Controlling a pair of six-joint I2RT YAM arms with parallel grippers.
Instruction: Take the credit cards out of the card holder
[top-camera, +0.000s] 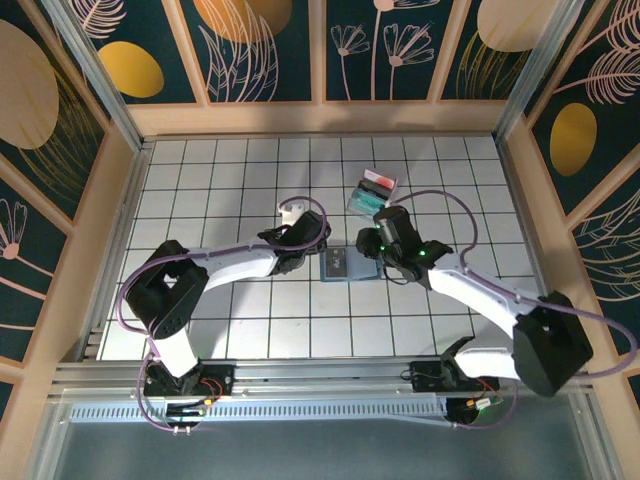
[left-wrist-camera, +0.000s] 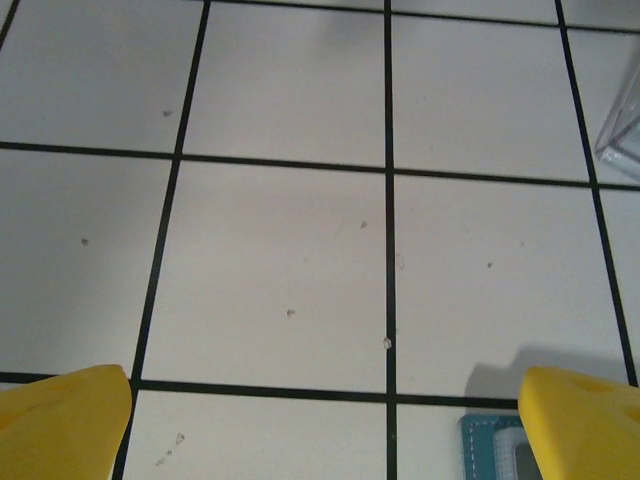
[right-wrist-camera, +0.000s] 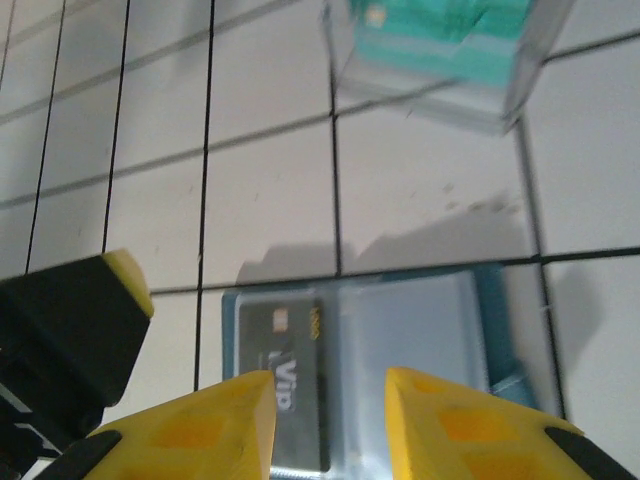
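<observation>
**Mia:** What is on the left?

**Ben:** The left gripper (left-wrist-camera: 325, 400). Its two yellow fingertips (left-wrist-camera: 60, 425) are far apart, so it is wide open. It holds nothing. Between them is just the white table (left-wrist-camera: 280, 250) with its black lines.

**Mia:** Where is the card holder?

**Ben:** The card holder (top-camera: 340, 265) lies flat and open in the middle of the table, just to the right of the left gripper. From the left wrist, one blue corner of it peeks in beside the right-hand fingertip.

**Mia:** Is a card in it?

**Ben:** Yes. A dark card (right-wrist-camera: 285, 375) sits in the left half. It has a little gold chip and the word "Vip" on it. The right half looks pale and shiny. I cannot tell if more cards are tucked in there.

**Mia:** What is behind it?

**Ben:** A clear tray (top-camera: 372, 192) with red and teal things inside. It is near the card holder, a bit further back and to the right, and they do not touch.

**Mia:** And on the right?

**Ben:** The right gripper (right-wrist-camera: 328, 400) is right over the card holder. Its yellow fingers are a little apart and grab nothing. The holder shows in the gap. The tips do not touch it.
</observation>
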